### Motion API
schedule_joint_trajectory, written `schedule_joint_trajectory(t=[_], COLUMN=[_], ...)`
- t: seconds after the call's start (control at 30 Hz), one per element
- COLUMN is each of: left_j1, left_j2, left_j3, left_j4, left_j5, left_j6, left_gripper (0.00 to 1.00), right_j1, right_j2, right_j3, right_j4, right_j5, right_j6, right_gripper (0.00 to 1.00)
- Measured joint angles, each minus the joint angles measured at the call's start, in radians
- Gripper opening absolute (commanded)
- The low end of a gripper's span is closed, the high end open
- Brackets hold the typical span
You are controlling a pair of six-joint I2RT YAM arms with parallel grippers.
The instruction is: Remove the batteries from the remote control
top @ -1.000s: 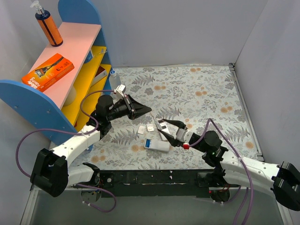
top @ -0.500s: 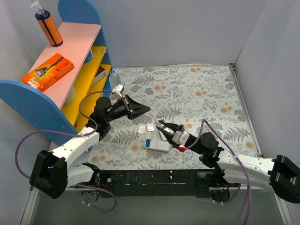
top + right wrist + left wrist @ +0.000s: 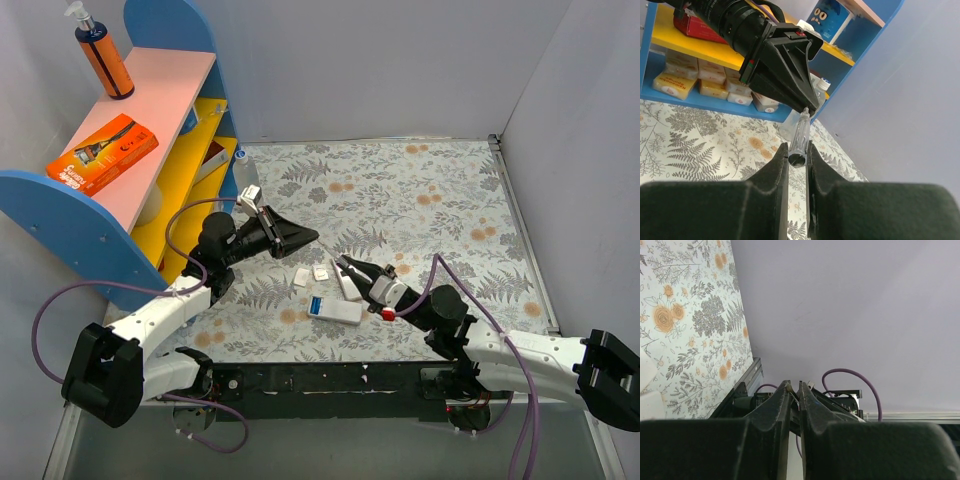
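Your right gripper [image 3: 797, 146], open moments ago, now clamps clear tool [image 3: 800, 131]; left gripper [image 3: 807, 108] pinches tip. Handover: batteries [image 3: 318, 304] wait in remote [image 3: 345, 314], right gripper's 7 o'clock.

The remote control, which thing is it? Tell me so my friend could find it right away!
Find the flowery table cover, then look toward its near edge, a bit left of the middle. The remote control is the long flat white bar lying there. Its left end shows blue batteries, which the two little white squares just behind it lack.
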Motion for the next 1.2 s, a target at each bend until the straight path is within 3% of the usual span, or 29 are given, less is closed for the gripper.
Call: schedule_joint_trajectory(t=[0.13, 0.23, 0.33, 0.47, 0.53, 0.7, 0.8, 0.97, 1.13, 1.2], left_j1=[0.0, 0.0, 0.0, 0.0, 0.001, -0.001, -0.006, -0.01, -0.011, -0.011], left_j2=[0.0, -0.004, -0.014, -0.03, -0.035, -0.041, -0.041, -0.047, -0.05, -0.051], left_j3=[0.0, 0.0, 0.0, -0.018, -0.023, -0.025, -0.025, -0.016, 0.03, 0.053], left_j4=[-0.002, -0.007, -0.01, -0.009, -0.01, -0.026, -0.068, -0.166, -0.283, -0.325], left_j5=[-0.004, -0.006, -0.011, -0.025, -0.032, -0.028, -0.027, -0.026, -0.026, -0.026], left_j6=[-0.008, -0.01, -0.008, -0.008, -0.01, 0.007, 0.015, 0.023, 0.026, 0.025], left_gripper=[0.05, 0.04, 0.04, 0.04, 0.07, 0.51, 0.68, 0.83, 0.98, 0.98], right_j1=[0.0, 0.0, 0.003, 0.004, 0.005, 0.006, 0.006, 0.006, 0.006, 0.006], right_j2=[-0.001, -0.001, 0.004, 0.01, 0.014, 0.014, 0.005, -0.073, -0.18, -0.213], right_j3=[0.0, 0.0, 0.0, 0.006, 0.006, 0.008, 0.02, 0.031, 0.067, 0.09], right_j4=[-0.009, -0.009, -0.009, -0.007, -0.006, 0.002, -0.011, -0.1, -0.297, -0.4], right_j5=[0.007, 0.011, 0.008, 0.008, 0.011, 0.02, 0.038, 0.111, 0.178, 0.196], right_j6=[0.004, 0.005, 0.01, 0.012, 0.017, 0.032, 0.047, 0.059, 0.068, 0.078], right_gripper=[0.19, 0.29, 0.2, 0.01, 0.01, 0.01, 0.01, 0.01, 0.01, 0.01])
